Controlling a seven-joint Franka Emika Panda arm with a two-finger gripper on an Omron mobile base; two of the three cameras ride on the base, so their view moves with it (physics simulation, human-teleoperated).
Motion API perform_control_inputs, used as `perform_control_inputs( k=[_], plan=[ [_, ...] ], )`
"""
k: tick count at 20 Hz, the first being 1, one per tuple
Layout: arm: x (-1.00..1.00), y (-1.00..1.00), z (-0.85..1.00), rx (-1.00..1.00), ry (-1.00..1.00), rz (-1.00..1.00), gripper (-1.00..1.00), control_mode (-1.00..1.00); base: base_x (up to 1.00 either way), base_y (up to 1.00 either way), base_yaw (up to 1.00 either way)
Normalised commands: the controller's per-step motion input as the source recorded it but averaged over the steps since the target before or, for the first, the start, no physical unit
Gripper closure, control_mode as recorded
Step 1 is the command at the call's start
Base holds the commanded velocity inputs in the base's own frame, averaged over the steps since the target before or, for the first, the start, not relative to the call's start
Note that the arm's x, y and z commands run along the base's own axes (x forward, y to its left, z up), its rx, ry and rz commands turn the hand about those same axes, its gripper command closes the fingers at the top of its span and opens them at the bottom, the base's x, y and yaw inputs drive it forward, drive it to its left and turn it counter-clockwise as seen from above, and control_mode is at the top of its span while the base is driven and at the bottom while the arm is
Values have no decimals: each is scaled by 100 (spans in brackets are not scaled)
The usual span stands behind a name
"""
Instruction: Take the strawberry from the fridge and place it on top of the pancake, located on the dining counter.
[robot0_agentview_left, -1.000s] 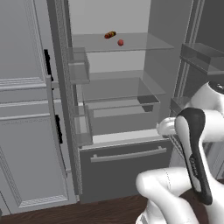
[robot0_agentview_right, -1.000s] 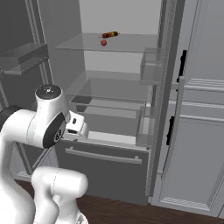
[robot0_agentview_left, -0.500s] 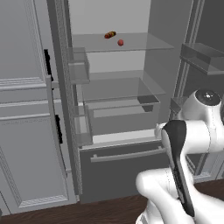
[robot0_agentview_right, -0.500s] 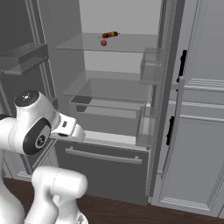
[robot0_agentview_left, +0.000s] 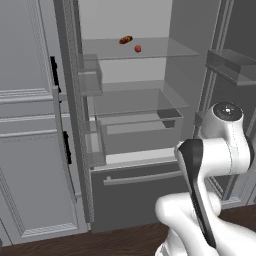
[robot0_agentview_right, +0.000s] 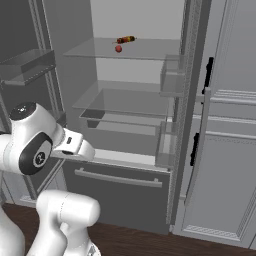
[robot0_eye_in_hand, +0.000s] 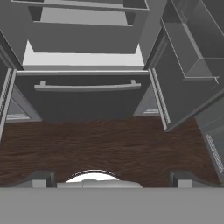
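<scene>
Tall dark grey double-door fridge (robot0_agentview_left: 75, 125) stands open, both doors swung wide, light grey inside with clear glass shelves. Tiny round red strawberry (robot0_agentview_left: 137, 48) sits on the top glass shelf (robot0_agentview_left: 165, 49) of the fridge, toward its front edge, clear of the side walls. Just behind it on the same shelf lies an elongated dark red-and-orange item (robot0_agentview_left: 126, 39) — near the fruit, apart from it, not the target. From the right base view the strawberry (robot0_agentview_right: 118, 48) reads the same way: in front of the long item, with bare glass around it.

Two-finger gripper (robot0_eye_in_hand: 109, 178) is low, in front of the fridge's bottom drawer with its pale bar handle (robot0_eye_in_hand: 87, 87), and points down at the dark wood floor (robot0_eye_in_hand: 109, 144). Fingertips stand wide apart at the bottom of the hand view, nothing between them.

Step in hand, as I judge it: raise and turn the hand toward the top shelf. To do it well:
- Lift well above the lower glass shelves before reaching in, so the wrist does not catch a shelf edge or the door bins.
- Come at the fruit from the front, level with the shelf, fingers kept apart.
- Straddle the strawberry only — stay short of the long item behind.
- Close gently; the fruit is small and round and, I expect, quick to roll on glass.
</scene>
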Motion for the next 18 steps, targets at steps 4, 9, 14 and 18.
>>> perform_control_inputs(
  k=[4, 9, 14, 18],
  plan=[
    [0, 0, 0, 0, 0, 0, -100, -100, 0, 0, 0],
    [0, 0, 0, 0, 0, 0, -100, -100, 0, 0, 0],
    [0, 0, 0, 0, 0, 0, -100, 100, 12, -11, -3],
    [0, 0, 0, 0, 0, 0, -100, 100, 30, -8, -9]
  ],
)
